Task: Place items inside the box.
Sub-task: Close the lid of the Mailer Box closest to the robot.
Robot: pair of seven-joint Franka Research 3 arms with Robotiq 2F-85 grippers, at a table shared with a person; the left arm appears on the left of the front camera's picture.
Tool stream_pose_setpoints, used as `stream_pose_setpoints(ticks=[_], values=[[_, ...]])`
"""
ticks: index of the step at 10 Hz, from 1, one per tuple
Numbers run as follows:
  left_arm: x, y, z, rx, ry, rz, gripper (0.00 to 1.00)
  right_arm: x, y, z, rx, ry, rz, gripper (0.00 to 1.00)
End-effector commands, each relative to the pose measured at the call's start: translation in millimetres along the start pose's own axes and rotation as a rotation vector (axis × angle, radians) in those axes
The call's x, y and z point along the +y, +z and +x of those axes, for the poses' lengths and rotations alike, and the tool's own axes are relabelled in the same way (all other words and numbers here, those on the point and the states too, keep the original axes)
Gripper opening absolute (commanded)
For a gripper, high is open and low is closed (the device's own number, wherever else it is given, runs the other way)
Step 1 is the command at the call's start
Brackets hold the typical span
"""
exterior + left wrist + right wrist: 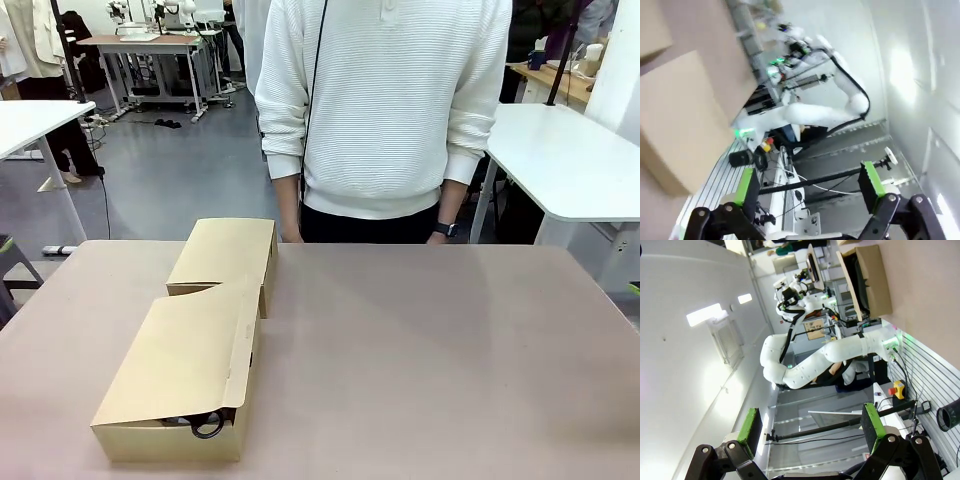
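Bench [430, 350], brown-topped, spans the front view from the near edge to the person at the far side. Person [385, 100] stands at the far edge, white knitted jumper, both arms down, a dark watch [445, 229] on the wrist at picture right; hands rest at the bench's far edge, touching none of the things on it.

Cardboard box [185, 375] sits on the left half of the bench, near side, long axis running near to far. Its lid lies down over the body, almost flat, with a narrow gap at the near end. In that gap a dark item with a black loop [208, 427] shows, lying inside the box; which item it is I cannot tell. A second cardboard section [225, 252] lies just beyond the box, touching its far end, top surface flat. Right half of the bench carries nothing that I can make out.

Left claw [807, 187] in the left wrist view: green-padded fingers [747, 186] stand well apart, nothing between them, held off the bench, with the box side [675, 130] at picture left and the other white arm [820, 112] beyond.

Right claw [807, 426] in the right wrist view: fingers [869, 421] apart, nothing held, pointing toward the other arm [815, 362], the box [870, 277] seen end-on farther off.
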State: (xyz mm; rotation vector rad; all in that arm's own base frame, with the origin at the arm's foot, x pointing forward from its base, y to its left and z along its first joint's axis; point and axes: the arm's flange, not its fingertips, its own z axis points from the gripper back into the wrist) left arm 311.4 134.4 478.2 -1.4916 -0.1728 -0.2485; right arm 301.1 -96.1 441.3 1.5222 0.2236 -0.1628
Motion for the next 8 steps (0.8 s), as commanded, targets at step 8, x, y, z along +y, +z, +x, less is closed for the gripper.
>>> stream_pose_setpoints(ticks=[8], values=[[-5.7,-18.8,3.7,0.011,-0.133,-0.069,1.0,7.4,0.2,-1.7,-0.004,-0.016,0.016,1.0]])
